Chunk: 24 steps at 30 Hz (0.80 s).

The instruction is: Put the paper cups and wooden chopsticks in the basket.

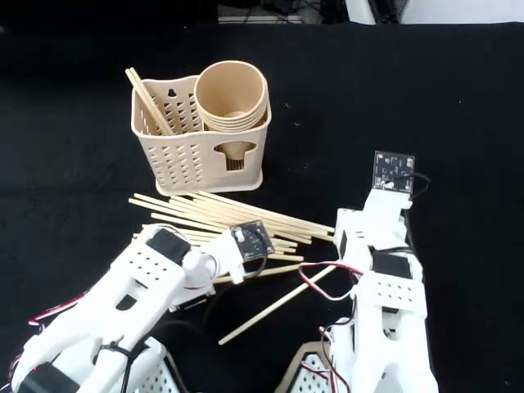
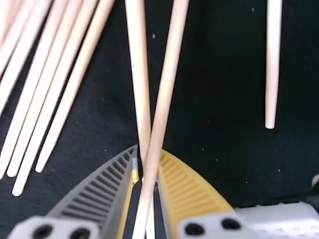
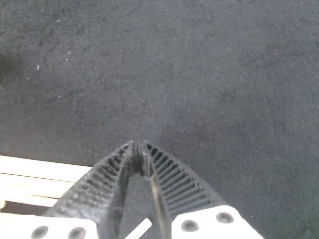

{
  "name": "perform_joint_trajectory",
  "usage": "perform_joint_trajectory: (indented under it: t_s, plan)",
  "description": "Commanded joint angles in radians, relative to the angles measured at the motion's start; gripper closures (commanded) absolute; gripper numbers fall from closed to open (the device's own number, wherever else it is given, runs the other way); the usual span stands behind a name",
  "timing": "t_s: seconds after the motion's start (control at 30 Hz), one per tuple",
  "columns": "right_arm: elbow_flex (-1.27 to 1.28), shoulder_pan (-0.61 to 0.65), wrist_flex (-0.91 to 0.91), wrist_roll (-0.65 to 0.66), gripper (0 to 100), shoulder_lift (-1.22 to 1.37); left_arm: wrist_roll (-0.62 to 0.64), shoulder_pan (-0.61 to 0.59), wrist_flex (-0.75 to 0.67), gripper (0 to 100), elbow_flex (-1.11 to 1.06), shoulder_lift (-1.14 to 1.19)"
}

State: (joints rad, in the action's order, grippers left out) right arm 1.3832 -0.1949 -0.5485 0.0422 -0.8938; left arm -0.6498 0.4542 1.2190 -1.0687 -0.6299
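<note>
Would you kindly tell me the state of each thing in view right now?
Basket: upright on the table.
Paper cups: stacked upright inside the basket.
Leaning chopsticks: tilted in the basket.
Loose chopsticks: lying flat on the table.
Left gripper: shut on two crossed chopsticks.
Right gripper: shut, empty.

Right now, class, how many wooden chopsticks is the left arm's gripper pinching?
2. One pale wooden chopstick runs straight out from the grey-and-yellow left gripper. The second chopstick slants across it between the jaws. Others may be hidden beneath.
</note>
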Motion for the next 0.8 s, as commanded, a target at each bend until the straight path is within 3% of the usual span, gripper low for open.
perform_joint_trajectory:
  t_s: [0.0, 0.17, 0.57, 0.77]
  plan:
    - [-0.008, 0.014, 0.021, 0.012, 97.7, -0.019, -0.054, 0.001, 0.017, 96, -0.01, -0.009]
    - [-0.008, 0.014, 0.021, 0.012, 97.7, -0.019, -0.106, -0.008, -0.012, 82, -0.018, 0.043]
    - [-0.008, 0.014, 0.021, 0.012, 97.7, -0.019, -0.104, -0.012, -0.207, 88, -0.019, 0.267]
    - [-0.008, 0.014, 0.021, 0.012, 97.7, -0.019, -0.069, -0.005, -0.18, 89, 0.031, 0.338]
